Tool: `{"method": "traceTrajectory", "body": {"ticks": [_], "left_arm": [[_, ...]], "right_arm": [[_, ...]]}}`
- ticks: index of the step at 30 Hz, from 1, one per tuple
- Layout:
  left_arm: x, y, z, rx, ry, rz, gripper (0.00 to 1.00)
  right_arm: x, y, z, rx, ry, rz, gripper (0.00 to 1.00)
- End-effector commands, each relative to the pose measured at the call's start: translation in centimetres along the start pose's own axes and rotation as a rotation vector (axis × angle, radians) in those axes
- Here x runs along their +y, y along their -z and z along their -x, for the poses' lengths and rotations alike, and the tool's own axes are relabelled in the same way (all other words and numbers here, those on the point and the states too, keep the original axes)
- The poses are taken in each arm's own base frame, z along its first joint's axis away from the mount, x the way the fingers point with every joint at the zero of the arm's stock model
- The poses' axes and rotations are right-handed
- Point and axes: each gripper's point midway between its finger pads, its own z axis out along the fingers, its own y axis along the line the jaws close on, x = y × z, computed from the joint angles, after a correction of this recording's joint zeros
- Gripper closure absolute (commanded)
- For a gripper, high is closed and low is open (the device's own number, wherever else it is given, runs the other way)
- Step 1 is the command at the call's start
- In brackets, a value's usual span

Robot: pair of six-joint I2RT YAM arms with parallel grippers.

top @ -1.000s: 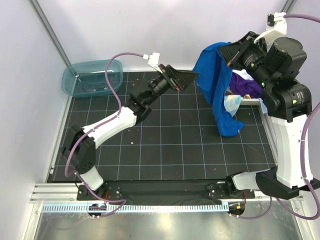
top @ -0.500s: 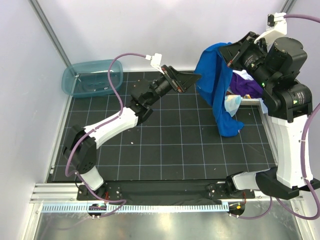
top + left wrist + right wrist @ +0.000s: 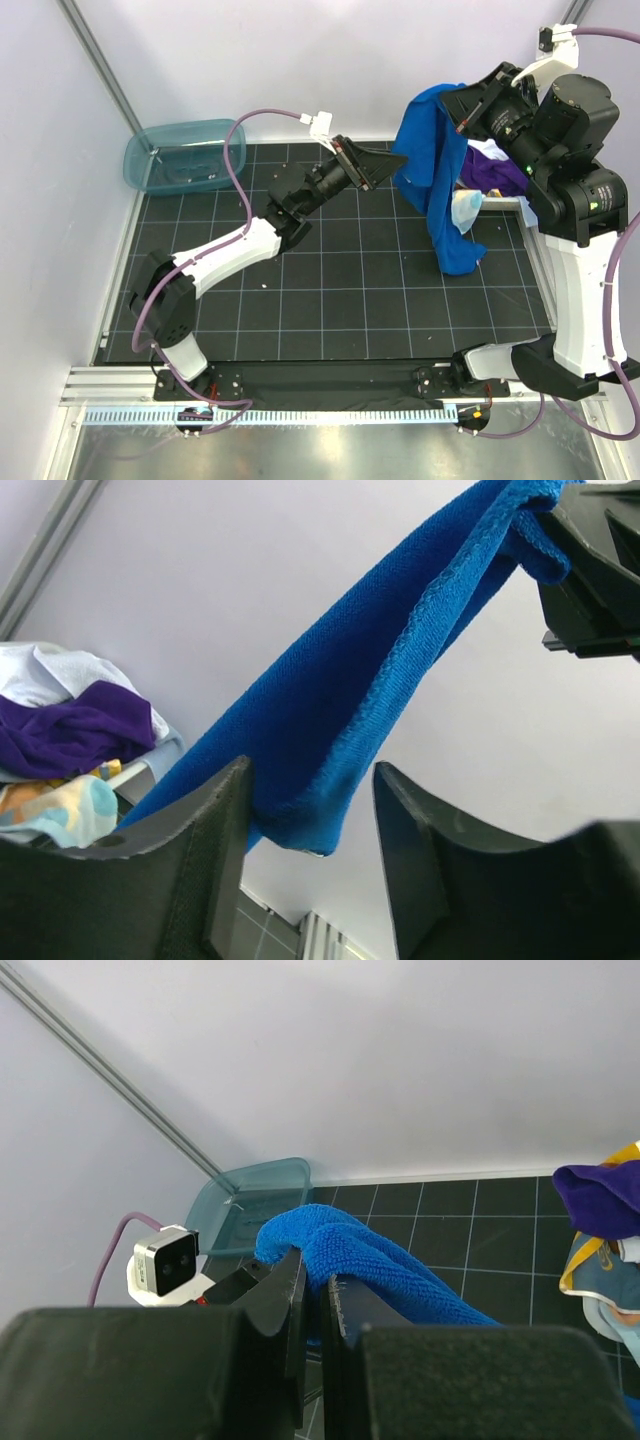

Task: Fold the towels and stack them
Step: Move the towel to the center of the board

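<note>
**Blue towel held high on the right, left fingers either side of its edge**

The right gripper (image 3: 313, 1272) is raised at the far right of the mat (image 3: 340, 300). Its fingers are closed tight on a bunched fold of the blue towel (image 3: 432, 170). From that grip the towel hangs in a long drape, and its lower end rests crumpled on the mat just beside the right arm.

The left arm reaches across from the near left, with the left gripper (image 3: 312, 780) up off the mat at the towel's left side. Its fingers (image 3: 200, 840) stand apart, one on each side of the towel's hemmed lower edge. In the left wrist view the cloth lies against one finger, and a gap shows between it and the other. The towel is between the jaws but not pinched.

Behind the hanging towel, at the far right, more towels lie in a heap. A purple towel (image 3: 497, 172) is on top, with a white towel (image 3: 490, 150) behind it. A light-blue towel (image 3: 465, 207) with orange in it sits at the front of the heap. What the heap rests in is mostly hidden.

The tub (image 3: 185, 155) stands at the far left corner, well apart from both grippers.
</note>
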Motion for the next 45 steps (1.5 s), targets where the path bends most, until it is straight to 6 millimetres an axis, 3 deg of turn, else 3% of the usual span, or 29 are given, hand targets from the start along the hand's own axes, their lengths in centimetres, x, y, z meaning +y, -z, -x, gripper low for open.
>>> {"method": "traceTrajectory", "body": {"ticks": [1,10,13,15,16,17,20,22,23,25,29,35,45], "left_arm": [[-1.5,-0.3,0.7,-0.033,-0.014,-0.061,0.47],[-1.8,0.5,1.1,-0.007,-0.054,0.015,1.0],[-0.3,1.8,0.8,0.047,-0.102,0.15,1.0],[-0.8,3.2,2.4,0.037,-0.195,0.231,1.0],[0.2,4.3,1.8,0.081,-0.209,0.304,1.0],[-0.8,5.2,3.0,0.071,-0.259,0.313,1.0],[-0.8,7.4,4.5,0.102,-0.334,0.425,1.0],[-2.8,8.8,7.0,0.081,-0.409,0.443,1.0],[-2.6,9.8,6.8,0.12,-0.425,0.478,1.0],[-5.2,10.8,9.0,0.1,-0.484,0.456,1.0],[-9.0,12.6,10.8,0.119,-0.536,0.41,1.0],[-16.2,13.6,13.1,0.113,-0.561,0.223,1.0],[-25.3,14.6,17.0,0.004,-0.573,-0.011,1.0]], "right_arm": [[0.9,1.2,1.9,-0.062,0.023,0.022,0.99],[0.8,1.7,1.2,-0.043,0.057,0.037,0.99],[1.5,2.1,0.3,-0.009,0.097,0.09,0.99],[1.7,2.8,0.2,-0.01,0.118,0.11,0.99],[1.9,3.2,0.3,-0.012,0.118,0.123,0.99],[2.2,3.6,0.4,-0.016,0.119,0.133,0.99],[3.0,4.4,0.5,-0.016,0.12,0.178,0.99],[3.4,4.6,0.4,-0.019,0.119,0.201,0.99],[3.7,5.0,0.6,-0.024,0.117,0.214,0.99],[4.4,5.7,0.9,-0.042,0.112,0.251,0.99],[6.4,7.5,1.8,-0.072,0.096,0.347,0.99],[9.0,10.7,3.7,-0.126,0.085,0.466,0.99],[13.0,17.2,6.9,-0.27,0.1,0.671,0.99]]}}
